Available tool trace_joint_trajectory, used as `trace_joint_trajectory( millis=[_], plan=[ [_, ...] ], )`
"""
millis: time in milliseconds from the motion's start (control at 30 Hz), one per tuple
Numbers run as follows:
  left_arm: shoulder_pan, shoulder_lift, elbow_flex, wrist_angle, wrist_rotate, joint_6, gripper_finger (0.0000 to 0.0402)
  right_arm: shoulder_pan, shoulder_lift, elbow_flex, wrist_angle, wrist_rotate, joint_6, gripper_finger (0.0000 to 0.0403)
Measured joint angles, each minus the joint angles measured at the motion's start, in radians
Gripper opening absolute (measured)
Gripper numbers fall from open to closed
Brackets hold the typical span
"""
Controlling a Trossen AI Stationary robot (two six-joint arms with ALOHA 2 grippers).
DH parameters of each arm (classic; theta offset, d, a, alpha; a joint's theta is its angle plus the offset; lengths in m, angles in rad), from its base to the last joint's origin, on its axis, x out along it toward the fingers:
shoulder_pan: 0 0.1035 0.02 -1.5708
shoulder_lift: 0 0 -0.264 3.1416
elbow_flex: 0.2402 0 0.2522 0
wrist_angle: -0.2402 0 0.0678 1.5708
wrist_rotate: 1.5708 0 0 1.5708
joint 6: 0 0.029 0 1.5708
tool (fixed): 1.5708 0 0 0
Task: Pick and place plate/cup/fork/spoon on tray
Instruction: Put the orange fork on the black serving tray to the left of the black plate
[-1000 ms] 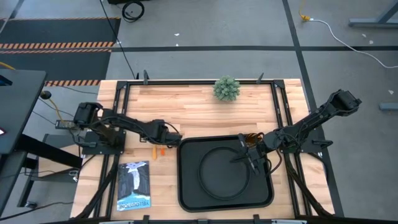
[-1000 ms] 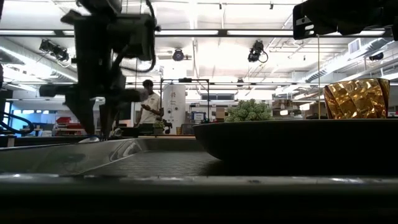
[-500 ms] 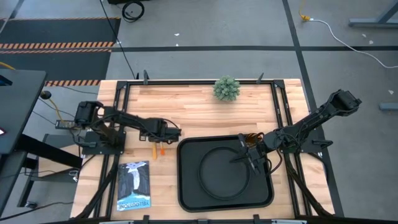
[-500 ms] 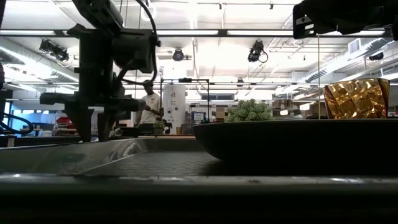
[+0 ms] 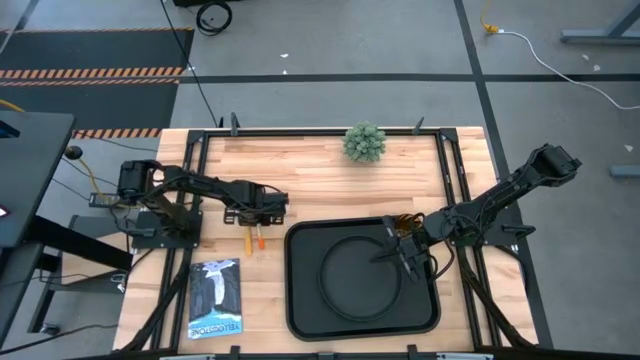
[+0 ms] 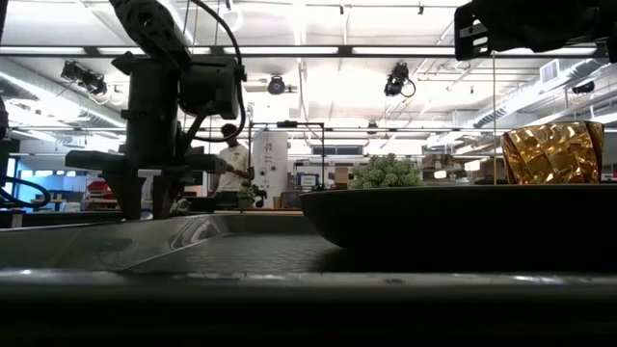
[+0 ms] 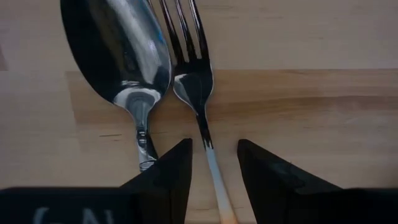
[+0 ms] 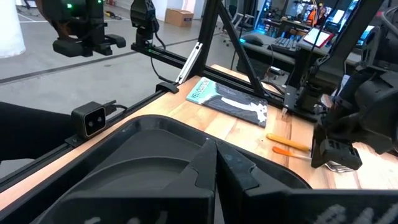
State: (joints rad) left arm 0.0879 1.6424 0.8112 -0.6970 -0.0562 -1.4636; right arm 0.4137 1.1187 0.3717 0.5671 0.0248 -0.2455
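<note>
The fork (image 7: 191, 74) and the spoon (image 7: 121, 56) lie side by side on the wooden table left of the tray (image 5: 300, 300); their orange handles (image 5: 255, 240) show in the high view. My left gripper (image 7: 213, 165) is open and low over them, one finger on each side of the fork's neck; it also shows in the high view (image 5: 262, 220). The round black plate (image 5: 330, 285) lies on the tray, and the amber cup (image 5: 405, 226) stands at the tray's far right corner. My right gripper (image 5: 400, 256) is shut and empty above the plate.
A small green plant (image 5: 364, 142) stands at the table's far edge. A booklet (image 5: 215, 298) lies near the front left. Black frame rails run along both table sides. A person (image 6: 229, 164) stands far off in the room behind.
My left gripper has come down toward the fork and spoon. The right arm, plate, cup and tray have kept still.
</note>
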Motion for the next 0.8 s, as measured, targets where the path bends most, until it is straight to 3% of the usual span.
trace_joint_trajectory(
  millis=[200, 633, 800],
  plan=[
    [0.012, 0.003, 0.007, -0.005, 0.017, 0.013, 0.0135, 0.0, 0.0, 0.0, 0.0, -0.001, 0.0, 0.001],
    [0.012, 0.005, 0.008, 0.019, 0.042, 0.021, 0.0022, 0.0, 0.0, 0.0, 0.001, -0.002, -0.009, 0.001],
    [0.012, 0.005, 0.008, 0.021, 0.04, 0.04, 0.0014, 0.0, 0.0, 0.0, 0.001, -0.002, -0.01, 0.001]
  ],
)
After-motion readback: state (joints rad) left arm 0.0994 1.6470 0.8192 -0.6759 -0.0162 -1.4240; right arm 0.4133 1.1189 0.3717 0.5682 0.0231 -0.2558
